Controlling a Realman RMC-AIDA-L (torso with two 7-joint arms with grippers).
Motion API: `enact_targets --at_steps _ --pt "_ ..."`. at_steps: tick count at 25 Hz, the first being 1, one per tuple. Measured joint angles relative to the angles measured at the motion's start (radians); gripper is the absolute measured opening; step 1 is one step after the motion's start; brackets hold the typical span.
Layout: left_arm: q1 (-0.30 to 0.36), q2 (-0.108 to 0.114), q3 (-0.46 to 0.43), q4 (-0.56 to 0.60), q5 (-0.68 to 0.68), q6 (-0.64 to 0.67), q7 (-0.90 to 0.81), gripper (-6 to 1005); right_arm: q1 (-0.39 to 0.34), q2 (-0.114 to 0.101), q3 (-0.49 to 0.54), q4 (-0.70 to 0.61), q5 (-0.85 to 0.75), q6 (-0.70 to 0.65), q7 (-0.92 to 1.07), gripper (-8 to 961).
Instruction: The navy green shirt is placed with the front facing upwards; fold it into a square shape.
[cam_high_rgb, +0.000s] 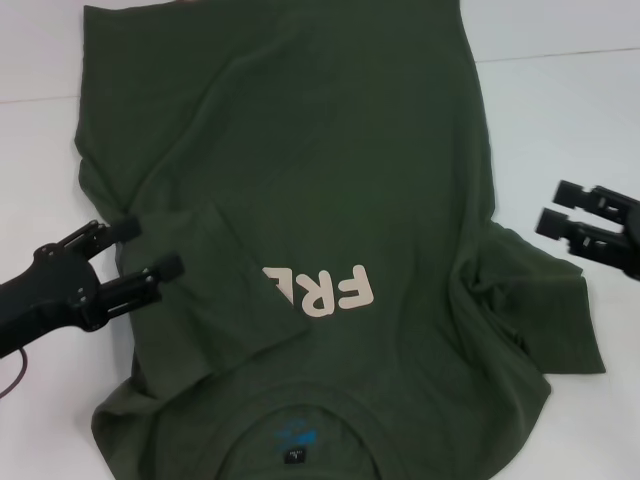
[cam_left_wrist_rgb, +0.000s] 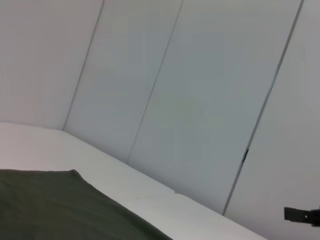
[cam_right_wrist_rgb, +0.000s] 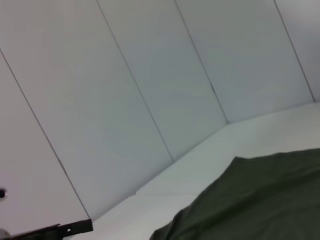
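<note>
The navy green shirt (cam_high_rgb: 330, 180) lies on the white table, collar with blue print near me, hem at the far side. Its left side is folded inward over the chest, so only the pale letters "FRE" (cam_high_rgb: 320, 288) show. The right sleeve (cam_high_rgb: 545, 310) lies bunched and spread out. My left gripper (cam_high_rgb: 145, 250) is open, hovering over the folded left edge of the shirt. My right gripper (cam_high_rgb: 555, 207) is open with a narrow gap, above the bare table just right of the shirt. The shirt also shows in the left wrist view (cam_left_wrist_rgb: 60, 205) and in the right wrist view (cam_right_wrist_rgb: 255, 205).
The white table (cam_high_rgb: 570, 110) extends around the shirt, with a seam line across it at the far side. Pale wall panels (cam_left_wrist_rgb: 200, 100) stand behind the table. A dark cable hangs by my left arm at the near left.
</note>
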Motion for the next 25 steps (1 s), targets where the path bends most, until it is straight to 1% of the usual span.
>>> enact_targets --at_steps 4,6,8,11,15,17,20,25 --pt "-0.005 0.000 0.001 -0.002 0.005 -0.027 -0.030 920 -0.023 -0.001 0.001 -0.118 -0.012 -0.038 0.116 789" --pt "-0.006 -0.001 0.002 -0.011 0.005 -0.042 -0.032 920 -0.026 -0.007 0.002 -0.179 -0.026 -0.039 0.217 788" --pt "-0.006 -0.001 0.003 -0.021 0.005 -0.048 -0.033 920 -0.026 -0.022 0.001 -0.220 -0.046 -0.046 0.320 787" --pt "-0.007 -0.002 0.005 -0.025 0.005 -0.050 -0.034 919 -0.021 -0.058 0.005 -0.258 -0.095 -0.066 0.473 786" --pt "-0.005 -0.003 0.010 -0.026 0.005 -0.051 -0.040 919 -0.018 -0.104 0.019 -0.268 -0.148 -0.068 0.607 784" --pt "-0.005 -0.003 0.014 -0.024 0.005 -0.051 -0.047 919 -0.012 -0.114 0.031 -0.266 -0.182 -0.066 0.646 783" --pt "-0.007 0.000 0.025 -0.020 0.008 -0.054 -0.052 919 0.000 -0.122 0.048 -0.259 -0.255 -0.061 0.677 781" --pt "-0.016 0.005 0.033 -0.009 0.048 -0.059 -0.073 919 0.012 -0.125 0.056 -0.217 -0.333 -0.051 0.691 779"
